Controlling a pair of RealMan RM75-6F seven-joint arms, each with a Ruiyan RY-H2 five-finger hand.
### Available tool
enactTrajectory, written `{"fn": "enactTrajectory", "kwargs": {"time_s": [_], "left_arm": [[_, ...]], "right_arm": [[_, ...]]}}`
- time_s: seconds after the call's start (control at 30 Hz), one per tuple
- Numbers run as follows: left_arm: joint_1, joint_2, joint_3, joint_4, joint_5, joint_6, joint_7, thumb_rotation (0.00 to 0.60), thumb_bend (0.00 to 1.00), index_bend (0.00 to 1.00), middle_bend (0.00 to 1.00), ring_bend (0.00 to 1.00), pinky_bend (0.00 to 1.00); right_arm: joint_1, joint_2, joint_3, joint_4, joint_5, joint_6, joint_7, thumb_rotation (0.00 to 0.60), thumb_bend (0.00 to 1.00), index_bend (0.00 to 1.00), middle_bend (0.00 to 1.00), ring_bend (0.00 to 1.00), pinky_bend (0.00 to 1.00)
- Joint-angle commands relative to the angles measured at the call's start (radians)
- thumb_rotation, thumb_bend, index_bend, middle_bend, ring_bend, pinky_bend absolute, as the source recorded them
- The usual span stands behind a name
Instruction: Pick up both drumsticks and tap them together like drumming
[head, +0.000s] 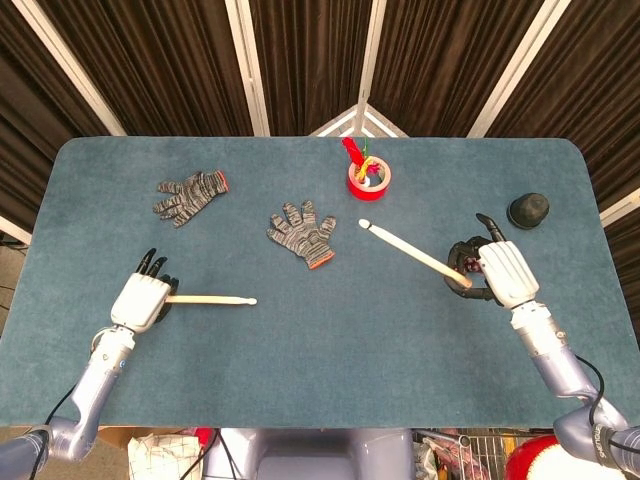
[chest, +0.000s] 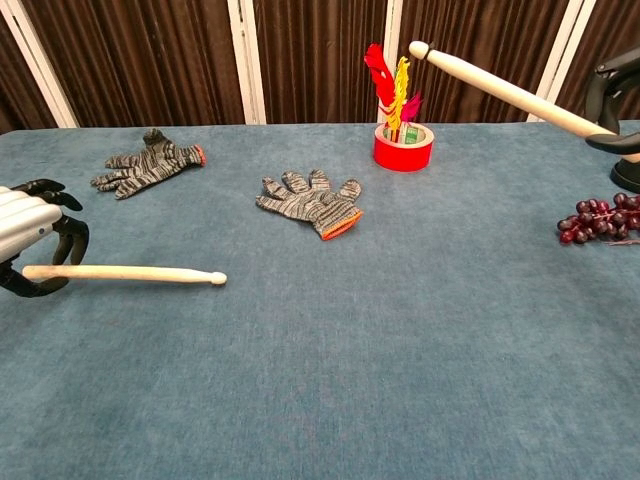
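My left hand (head: 140, 299) (chest: 30, 247) grips the butt of a pale wooden drumstick (head: 212, 299) (chest: 125, 273). That stick is held level just above the blue table, its tip pointing right. At the right, my right hand (head: 500, 272) (chest: 612, 100) holds the other drumstick (head: 412, 253) (chest: 505, 92) raised well above the table. Its tip points up and to the left, toward the roll of red tape. The two sticks are far apart.
Two grey knit gloves (head: 190, 194) (head: 304, 232) lie on the blue table (head: 330, 340). A roll of red tape (head: 368, 178) (chest: 403, 146) with coloured items stands at the back. A bunch of dark grapes (chest: 598, 220) lies under my right hand; a black object (head: 527, 210) sits far right.
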Motion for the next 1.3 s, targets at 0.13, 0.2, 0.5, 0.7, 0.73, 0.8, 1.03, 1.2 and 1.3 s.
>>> {"fn": "enactTrajectory", "kwargs": {"time_s": [0.13, 0.2, 0.5, 0.7, 0.73, 0.8, 1.03, 1.2, 1.3], "left_arm": [[0.001, -0.007, 0.001, 0.026, 0.023, 0.019, -0.037, 0.600, 0.51, 0.59, 0.57, 0.15, 0.00], [0.002, -0.009, 0.002, 0.031, 0.028, 0.023, -0.045, 0.600, 0.51, 0.59, 0.57, 0.15, 0.00], [0.000, -0.025, -0.001, 0.063, 0.080, 0.083, -0.138, 0.600, 0.51, 0.59, 0.58, 0.15, 0.00], [-0.003, -0.005, -0.020, 0.023, 0.088, 0.104, -0.238, 0.600, 0.51, 0.59, 0.58, 0.15, 0.00], [-0.005, 0.001, -0.024, 0.014, 0.090, 0.108, -0.249, 0.600, 0.51, 0.59, 0.58, 0.15, 0.00], [-0.010, 0.010, -0.034, -0.005, 0.093, 0.116, -0.270, 0.600, 0.51, 0.59, 0.58, 0.15, 0.00], [-0.040, 0.046, -0.074, -0.116, 0.061, 0.065, -0.377, 0.600, 0.51, 0.60, 0.58, 0.15, 0.00], [-0.071, 0.060, -0.102, -0.183, 0.033, 0.019, -0.370, 0.600, 0.51, 0.60, 0.58, 0.15, 0.00], [-0.083, 0.053, -0.109, -0.205, 0.029, 0.011, -0.354, 0.600, 0.51, 0.60, 0.58, 0.15, 0.00]], "right_arm": [[-0.001, 0.001, 0.001, 0.000, 0.000, 0.003, 0.001, 0.600, 0.47, 0.80, 0.67, 0.46, 0.03], [-0.001, 0.002, 0.001, 0.000, 0.000, 0.002, 0.001, 0.600, 0.47, 0.80, 0.67, 0.46, 0.03], [-0.002, 0.004, 0.003, 0.002, 0.005, 0.001, -0.003, 0.600, 0.47, 0.80, 0.67, 0.46, 0.03], [0.000, 0.019, 0.008, -0.003, 0.020, -0.015, -0.007, 0.600, 0.47, 0.81, 0.67, 0.46, 0.03], [0.001, 0.022, 0.010, -0.003, 0.024, -0.018, -0.006, 0.600, 0.47, 0.81, 0.67, 0.46, 0.03], [0.002, 0.027, 0.014, -0.004, 0.033, -0.025, -0.005, 0.600, 0.47, 0.81, 0.67, 0.46, 0.03], [0.011, 0.049, 0.033, -0.011, 0.070, -0.065, 0.046, 0.600, 0.47, 0.81, 0.67, 0.47, 0.03], [0.034, 0.070, 0.051, -0.024, 0.089, -0.120, 0.150, 0.600, 0.47, 0.81, 0.67, 0.47, 0.03], [0.054, 0.079, 0.063, -0.030, 0.089, -0.156, 0.233, 0.600, 0.47, 0.81, 0.67, 0.47, 0.03]]}}
